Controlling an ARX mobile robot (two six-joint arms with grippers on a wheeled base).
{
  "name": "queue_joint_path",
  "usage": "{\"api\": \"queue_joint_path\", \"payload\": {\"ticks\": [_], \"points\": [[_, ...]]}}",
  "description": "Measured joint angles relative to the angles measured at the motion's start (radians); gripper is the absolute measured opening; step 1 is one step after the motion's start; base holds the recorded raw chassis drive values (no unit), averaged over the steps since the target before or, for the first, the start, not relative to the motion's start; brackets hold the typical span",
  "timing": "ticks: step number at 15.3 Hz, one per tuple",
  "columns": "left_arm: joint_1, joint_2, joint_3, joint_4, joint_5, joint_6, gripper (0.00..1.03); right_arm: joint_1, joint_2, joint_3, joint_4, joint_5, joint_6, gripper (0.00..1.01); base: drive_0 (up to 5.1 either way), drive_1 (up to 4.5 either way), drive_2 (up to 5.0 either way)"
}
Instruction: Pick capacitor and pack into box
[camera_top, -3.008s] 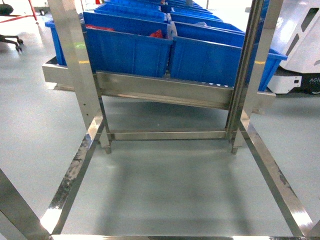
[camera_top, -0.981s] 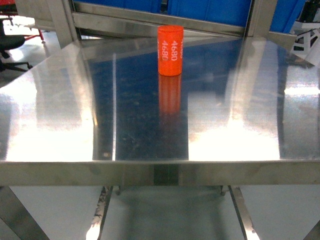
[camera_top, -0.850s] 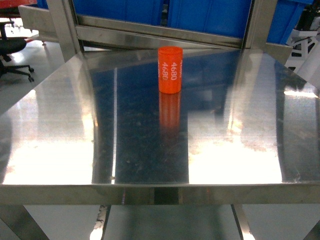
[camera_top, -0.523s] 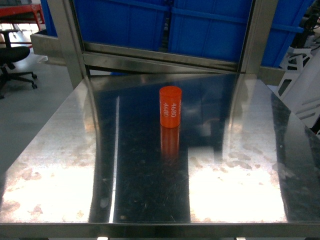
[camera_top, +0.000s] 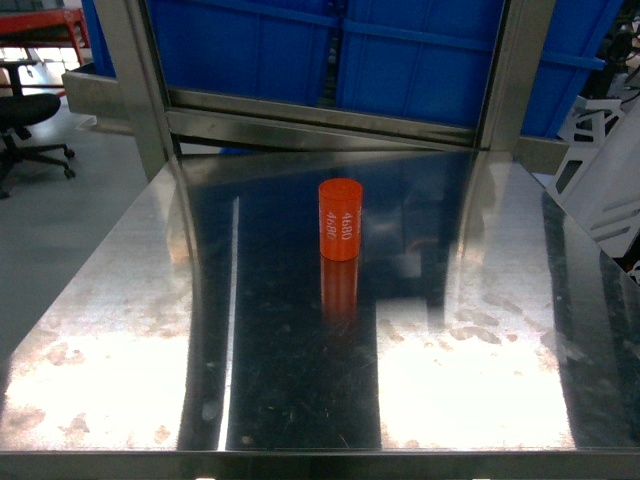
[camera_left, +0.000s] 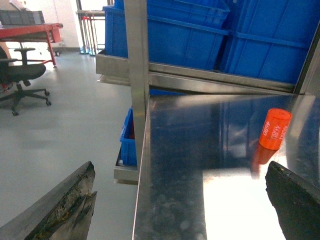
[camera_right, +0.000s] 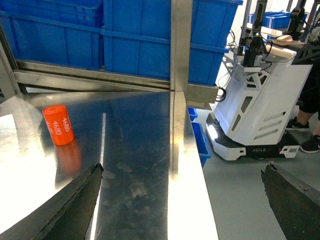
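Note:
An orange cylindrical capacitor (camera_top: 341, 219) marked 4680 stands upright near the middle of the shiny steel table (camera_top: 120, 330). It shows at the right in the left wrist view as the capacitor (camera_left: 275, 129) and at the left in the right wrist view as the capacitor (camera_right: 58, 125). My left gripper (camera_left: 182, 200) is open, hanging over the table's left edge, well short of the capacitor. My right gripper (camera_right: 182, 200) is open over the table's right edge, nothing between its fingers. Neither gripper appears in the head view. The box is out of view.
Blue bins (camera_top: 420, 55) fill a steel rack behind the table, with upright posts (camera_top: 135, 80) at both back corners. A white mobile robot (camera_right: 260, 110) stands on the floor to the right. An office chair (camera_left: 22, 77) is off to the left.
The head view has risen from the rack's lower frame and floor up to the tabletop. Over the last half second the capacitor has shifted only slightly in view.

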Motion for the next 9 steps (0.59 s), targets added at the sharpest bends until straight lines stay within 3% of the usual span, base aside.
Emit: {"api": "queue_joint_path", "payload": {"ticks": [3,4,5,6,7,9], "points": [[-0.002,0.002,0.000,-0.007,-0.010,-0.005,0.98,0.000,0.000,0.000,0.000,0.000,0.000,0.98,0.0,0.00,0.0],[-0.047,0.138,0.027,0.017,-0.180,-0.084,0.98,0.000,0.000,0.000,0.000,0.002,0.000,0.98,0.0,0.00,0.0],[-0.002,0.371,0.077,0.192,-0.232,-0.129,0.98,0.000,0.000,0.000,0.002,-0.001,0.000,0.98,0.0,0.00,0.0],[0.030,0.599,0.146,0.392,-0.214,-0.148,0.98,0.000,0.000,0.000,0.000,0.000,0.000,0.98,0.0,0.00,0.0],[0.013,0.825,0.248,0.573,-0.164,-0.152,0.98,0.000,0.000,0.000,0.000,0.000,0.000,0.98,0.0,0.00,0.0],[-0.041,1.162,0.451,0.732,-0.092,-0.152,0.98,0.000,0.000,0.000,0.000,0.000,0.000,0.98,0.0,0.00,0.0]]}}
